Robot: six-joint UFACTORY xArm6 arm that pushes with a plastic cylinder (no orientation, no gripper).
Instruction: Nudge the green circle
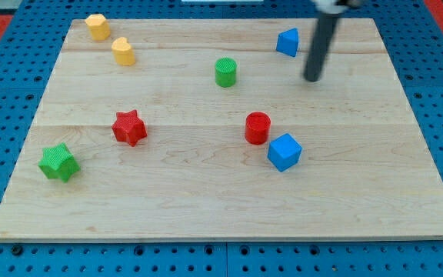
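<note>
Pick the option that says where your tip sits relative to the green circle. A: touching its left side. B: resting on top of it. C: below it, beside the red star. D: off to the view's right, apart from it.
D: my tip stands on bare wood to the view's right of the green circle, with a clear gap between them.

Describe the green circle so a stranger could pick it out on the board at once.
Start at the wooden board and go to its upper middle, left of my tip. The green circle stands there alone, touching nothing, between the yellow blocks toward the view's left and the blue block toward the right. It is a short round cylinder, unlike the green star at lower left.
</note>
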